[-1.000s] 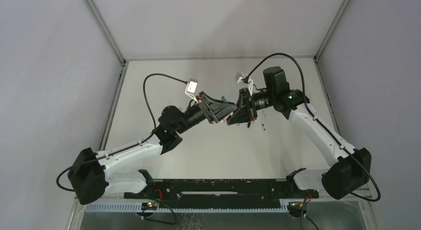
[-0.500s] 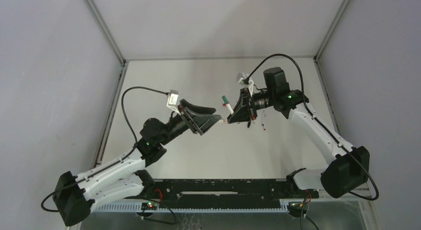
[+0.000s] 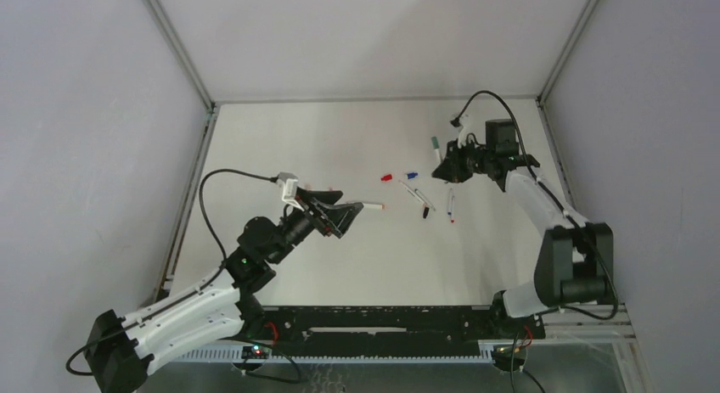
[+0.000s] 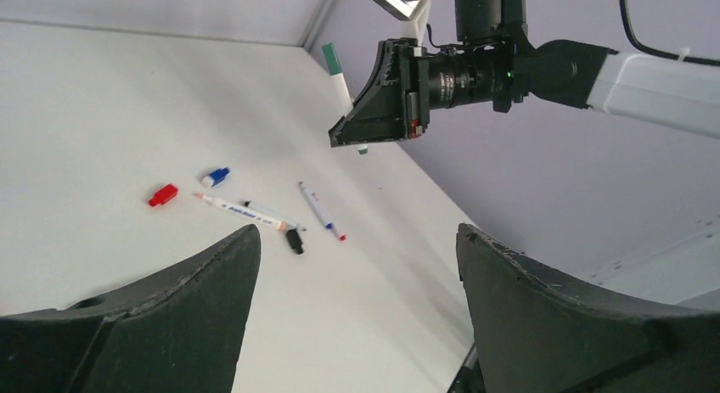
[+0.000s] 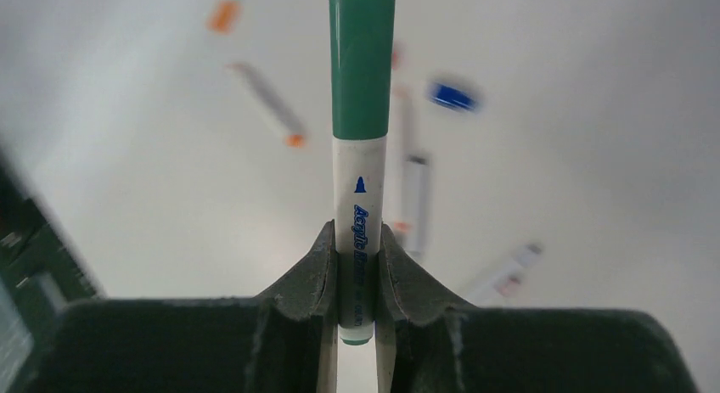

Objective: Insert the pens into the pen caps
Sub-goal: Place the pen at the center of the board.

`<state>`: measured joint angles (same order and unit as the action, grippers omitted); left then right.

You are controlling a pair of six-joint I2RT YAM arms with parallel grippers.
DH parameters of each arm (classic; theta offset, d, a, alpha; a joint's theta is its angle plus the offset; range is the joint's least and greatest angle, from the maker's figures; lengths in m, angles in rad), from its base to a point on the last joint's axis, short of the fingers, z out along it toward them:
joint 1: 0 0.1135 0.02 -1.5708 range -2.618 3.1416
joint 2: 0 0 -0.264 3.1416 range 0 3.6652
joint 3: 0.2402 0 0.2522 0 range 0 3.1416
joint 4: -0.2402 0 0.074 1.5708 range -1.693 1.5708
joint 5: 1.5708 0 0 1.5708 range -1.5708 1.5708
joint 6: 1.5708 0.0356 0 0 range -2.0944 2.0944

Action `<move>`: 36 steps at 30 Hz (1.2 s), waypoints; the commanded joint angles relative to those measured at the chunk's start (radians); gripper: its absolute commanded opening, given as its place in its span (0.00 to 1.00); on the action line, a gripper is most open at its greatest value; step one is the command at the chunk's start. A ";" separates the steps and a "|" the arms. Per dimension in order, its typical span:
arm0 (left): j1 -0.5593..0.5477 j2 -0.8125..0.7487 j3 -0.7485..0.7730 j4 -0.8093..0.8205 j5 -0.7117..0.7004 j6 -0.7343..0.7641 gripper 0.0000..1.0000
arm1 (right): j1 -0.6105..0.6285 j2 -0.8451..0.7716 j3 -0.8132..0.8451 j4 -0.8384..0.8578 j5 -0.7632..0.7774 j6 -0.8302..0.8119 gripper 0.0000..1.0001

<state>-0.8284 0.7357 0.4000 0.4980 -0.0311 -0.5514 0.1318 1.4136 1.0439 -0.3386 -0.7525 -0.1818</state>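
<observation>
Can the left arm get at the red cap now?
Probably yes: the left fingers stand open and empty, the red cap lies uncovered ahead of them, and the right arm hangs aside.

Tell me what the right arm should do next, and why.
Probably lower and lay the pen on the table: the right gripper is shut on the green pen, whose cap is already on, and the left gripper stands open and empty.

White matte counter [image 3: 340,138], boxed on three sides by plain pale-grey panels: back wall [image 3: 365,36], left wall [image 3: 85,155], right wall [image 3: 654,155]. Silver metal posts [image 3: 174,45] rise at both far corners. Light even, shadows soft.
</observation>
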 commanded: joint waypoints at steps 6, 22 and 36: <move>0.009 0.031 -0.052 -0.004 -0.078 0.048 0.89 | -0.114 0.239 0.098 0.013 0.382 0.036 0.00; 0.016 0.025 -0.097 0.021 -0.092 0.029 0.89 | -0.198 0.569 0.336 -0.148 0.459 0.047 0.07; 0.018 0.020 -0.097 0.041 -0.081 -0.003 0.89 | -0.240 0.611 0.369 -0.209 0.362 0.029 0.19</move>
<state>-0.8185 0.7670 0.3225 0.4992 -0.1097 -0.5419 -0.0925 2.0151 1.3842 -0.5106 -0.3477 -0.1501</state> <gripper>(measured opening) 0.890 0.209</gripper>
